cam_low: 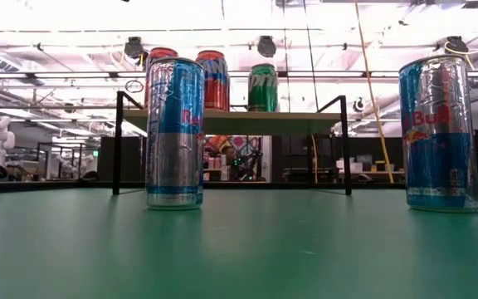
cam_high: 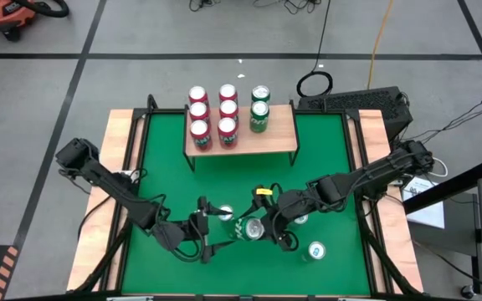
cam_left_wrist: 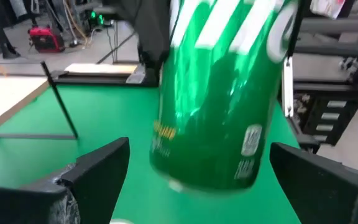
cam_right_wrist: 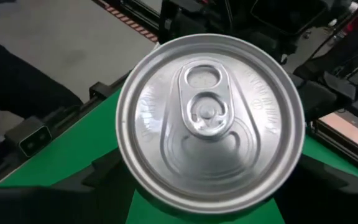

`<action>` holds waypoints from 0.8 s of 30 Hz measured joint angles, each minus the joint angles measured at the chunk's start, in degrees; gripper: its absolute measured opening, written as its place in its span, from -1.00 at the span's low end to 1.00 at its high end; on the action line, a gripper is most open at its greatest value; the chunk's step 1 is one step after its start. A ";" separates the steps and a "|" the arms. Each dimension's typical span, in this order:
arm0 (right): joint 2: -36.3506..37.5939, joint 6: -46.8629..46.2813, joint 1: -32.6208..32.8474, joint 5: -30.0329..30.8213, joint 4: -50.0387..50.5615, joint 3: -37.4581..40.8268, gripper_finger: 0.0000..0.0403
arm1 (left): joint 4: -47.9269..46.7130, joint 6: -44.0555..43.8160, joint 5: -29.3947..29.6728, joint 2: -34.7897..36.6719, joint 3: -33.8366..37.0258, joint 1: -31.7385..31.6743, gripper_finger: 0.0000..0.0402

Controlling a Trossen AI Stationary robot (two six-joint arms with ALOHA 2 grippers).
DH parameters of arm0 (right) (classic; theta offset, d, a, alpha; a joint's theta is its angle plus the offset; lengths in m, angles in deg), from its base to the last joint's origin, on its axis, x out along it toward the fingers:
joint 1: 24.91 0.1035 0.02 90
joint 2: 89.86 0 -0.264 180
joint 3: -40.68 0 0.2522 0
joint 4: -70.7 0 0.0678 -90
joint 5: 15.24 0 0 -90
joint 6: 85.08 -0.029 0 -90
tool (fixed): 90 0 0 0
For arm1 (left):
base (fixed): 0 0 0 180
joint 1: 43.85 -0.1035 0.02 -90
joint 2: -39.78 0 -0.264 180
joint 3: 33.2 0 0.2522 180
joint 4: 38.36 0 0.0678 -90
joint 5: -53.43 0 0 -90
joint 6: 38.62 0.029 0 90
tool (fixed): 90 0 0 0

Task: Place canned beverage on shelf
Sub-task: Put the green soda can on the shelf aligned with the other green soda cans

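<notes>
Held off the green table (cam_high: 325,159) in right gripper (cam_high: 262,230): green can (cam_high: 253,227), long axis tilted toward left gripper (cam_high: 212,221), whose fingers (cam_left_wrist: 95,165) spread wide beside it. On shelf (cam_high: 281,134): 8 cans, right end bare.

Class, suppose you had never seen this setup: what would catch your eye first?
A green can held by the right end effector at the table's near middle, with the open left end effector facing it. Behind, eight cans crowd the wooden shelf.
</notes>
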State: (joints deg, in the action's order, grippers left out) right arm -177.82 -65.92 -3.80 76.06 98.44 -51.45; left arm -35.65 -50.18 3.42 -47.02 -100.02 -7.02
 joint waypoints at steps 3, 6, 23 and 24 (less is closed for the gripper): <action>0.00 0.18 -0.07 0.04 -0.81 0.00 0.45 | 2.30 0.96 0.49 -1.43 -0.02 -0.66 0.92; 0.05 1.17 -0.11 0.32 -1.59 0.00 0.45 | 3.82 1.55 0.58 -2.13 0.00 -1.80 0.92; 0.07 1.05 -2.24 -0.37 -1.73 0.00 0.47 | 5.31 3.42 0.76 -2.85 0.00 -2.98 0.47; 0.07 1.05 -2.24 -0.36 -1.73 0.00 0.48 | 5.36 3.53 0.76 -2.85 0.00 -2.98 0.47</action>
State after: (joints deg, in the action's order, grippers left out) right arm -177.76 -64.87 -6.04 75.70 96.72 -51.45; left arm -30.28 -46.65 4.18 -49.87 -100.02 -10.00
